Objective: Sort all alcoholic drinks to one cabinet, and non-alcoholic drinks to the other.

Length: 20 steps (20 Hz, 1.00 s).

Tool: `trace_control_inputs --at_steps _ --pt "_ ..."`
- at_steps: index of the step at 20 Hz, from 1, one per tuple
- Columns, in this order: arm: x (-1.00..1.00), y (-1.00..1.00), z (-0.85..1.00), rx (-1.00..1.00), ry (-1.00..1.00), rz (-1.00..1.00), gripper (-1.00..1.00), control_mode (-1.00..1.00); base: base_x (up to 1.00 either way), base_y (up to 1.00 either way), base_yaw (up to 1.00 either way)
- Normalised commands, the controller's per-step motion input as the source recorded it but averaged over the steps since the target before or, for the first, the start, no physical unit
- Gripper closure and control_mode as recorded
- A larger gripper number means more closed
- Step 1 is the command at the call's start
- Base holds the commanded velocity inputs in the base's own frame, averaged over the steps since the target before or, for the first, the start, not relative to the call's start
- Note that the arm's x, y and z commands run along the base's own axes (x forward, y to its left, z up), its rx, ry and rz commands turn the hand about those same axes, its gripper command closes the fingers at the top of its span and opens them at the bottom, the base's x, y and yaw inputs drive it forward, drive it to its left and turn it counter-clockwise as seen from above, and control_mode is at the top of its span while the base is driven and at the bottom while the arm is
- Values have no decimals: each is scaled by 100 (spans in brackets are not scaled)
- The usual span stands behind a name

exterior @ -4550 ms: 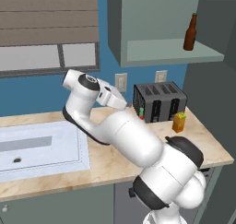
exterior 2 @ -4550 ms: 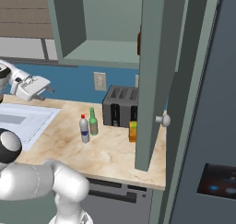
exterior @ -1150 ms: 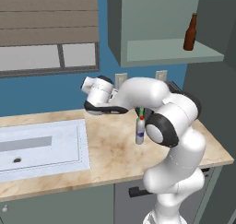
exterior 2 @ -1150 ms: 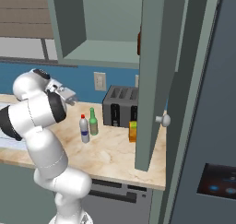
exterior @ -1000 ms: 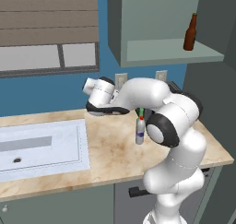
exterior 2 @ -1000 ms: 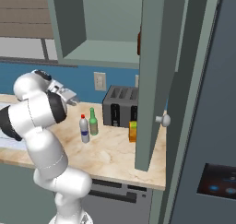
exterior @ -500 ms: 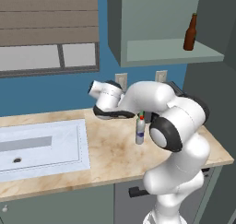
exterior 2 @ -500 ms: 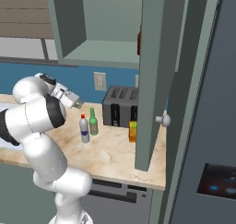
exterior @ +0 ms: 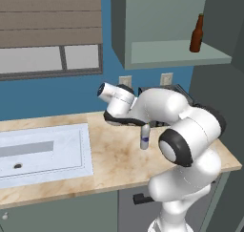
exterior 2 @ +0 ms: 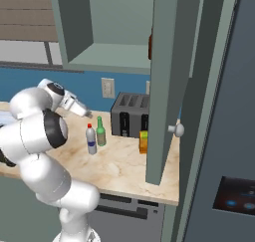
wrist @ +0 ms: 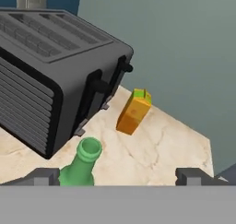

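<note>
counter (exterior 2: 124, 166) | pincer (wrist: 122, 176) wide, swung nearer green bottle (wrist: 83, 165)

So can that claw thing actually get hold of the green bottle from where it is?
Probably yes. The gripper is open just above the green bottle, whose neck rises between the fingers, nearer the left one. The toaster and white bottle stand close, so it needs a small sideways shift.

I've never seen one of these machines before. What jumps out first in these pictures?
The big white arm bends over a tan counter, its open gripper reaching toward a green bottle and a white red-capped bottle beside a black toaster. A small orange carton stands past the toaster, and a lone brown bottle stands on the shelf of the open cabinet above.
</note>
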Motion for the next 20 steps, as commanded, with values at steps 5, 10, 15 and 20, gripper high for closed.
trace_control_inputs --at_steps 5,10,15,20 --pt "0 -2 0 9 7 14 -100 -100 0 0 0" --pt "0 -7 0 9 4 17 -100 -100 0 0 0" --pt "0 -10 -5 8 1 17 -100 -100 0 0 0" --pt "0 -12 -19 8 0 17 -100 -100 0 0 0"
